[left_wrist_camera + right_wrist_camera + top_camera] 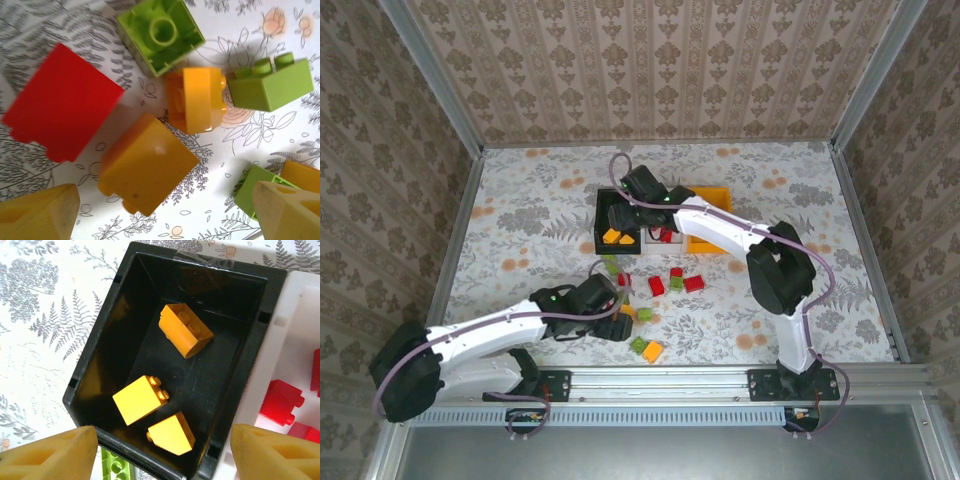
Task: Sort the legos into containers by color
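**Both grippers open: right gripper (164,440) over the black bin (95,365), left gripper (162,200) over loose legos**

The right gripper hangs with its fingers wide apart and empty above the black bin, the leftmost of three joined containers at the far middle of the table (520,230). Three orange bricks (140,400) lie in that bin, directly under the fingers. Red bricks (280,400) sit in the white bin (300,315) next on the right, and the orange bin (720,200) ends the row. The left gripper, on the near side of the bins, is spread too and holds nothing. An orange lego (147,167) lies on the table between its fingertips. A red brick (62,102) and green bricks (272,85) lie just beyond.
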